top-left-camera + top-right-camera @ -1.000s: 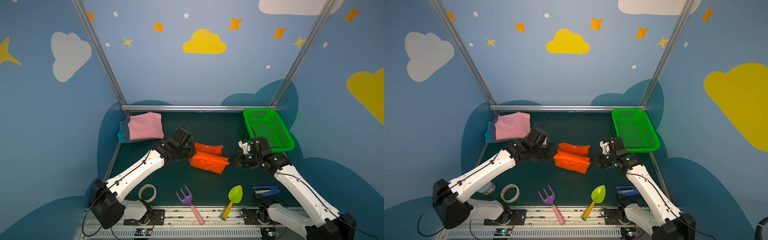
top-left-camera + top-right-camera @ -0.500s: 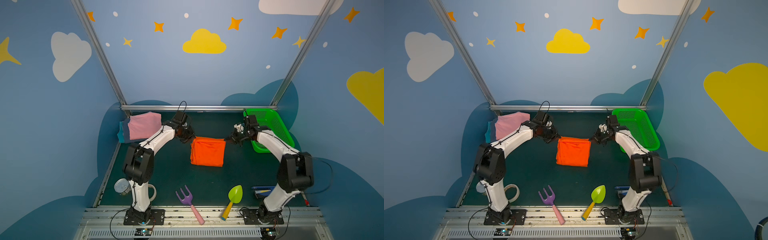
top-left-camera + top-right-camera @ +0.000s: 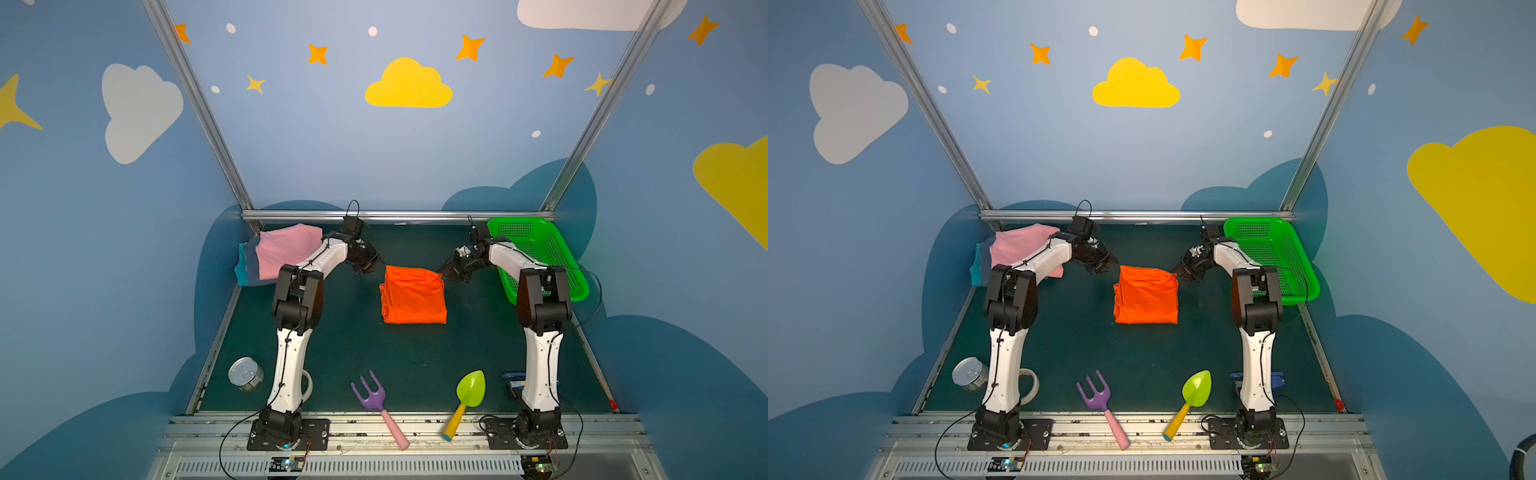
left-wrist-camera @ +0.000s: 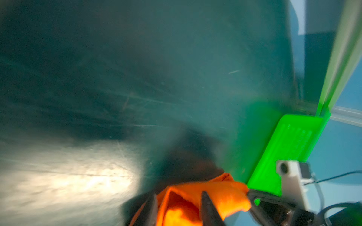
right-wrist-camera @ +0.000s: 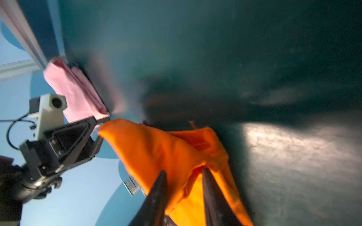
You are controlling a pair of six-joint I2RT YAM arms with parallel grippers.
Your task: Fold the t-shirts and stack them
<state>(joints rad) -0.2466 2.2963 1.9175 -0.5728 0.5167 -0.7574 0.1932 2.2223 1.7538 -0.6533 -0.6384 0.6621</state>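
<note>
The orange t-shirt (image 3: 413, 297) (image 3: 1146, 297) lies folded into a rectangle mid-table in both top views. My left gripper (image 3: 370, 264) (image 3: 1100, 262) hovers just off its far-left corner. My right gripper (image 3: 446, 270) (image 3: 1179, 271) is at its far-right corner. In the wrist views both the left gripper (image 4: 179, 193) and the right gripper (image 5: 184, 171) have their fingers apart, with loose orange cloth (image 4: 219, 193) (image 5: 156, 148) showing in the gap. A pink t-shirt (image 3: 286, 249) (image 3: 1021, 245) (image 5: 76, 88) tops a folded stack at the back left, over grey-blue (image 3: 250, 268) and teal (image 3: 241, 272) ones.
A green basket (image 3: 536, 249) (image 3: 1271, 249) (image 4: 290, 148) stands at the back right, close to my right arm. Along the front lie a tin can (image 3: 246, 374), a tape roll (image 3: 307, 384), a purple toy fork (image 3: 374, 395), a green trowel (image 3: 469, 390) and a blue stapler (image 3: 513, 380).
Both grippers carried the orange shirt's edge towards the back, folding it flat. Their jaws have since parted, and the left gripper has drawn slightly off the corner.
</note>
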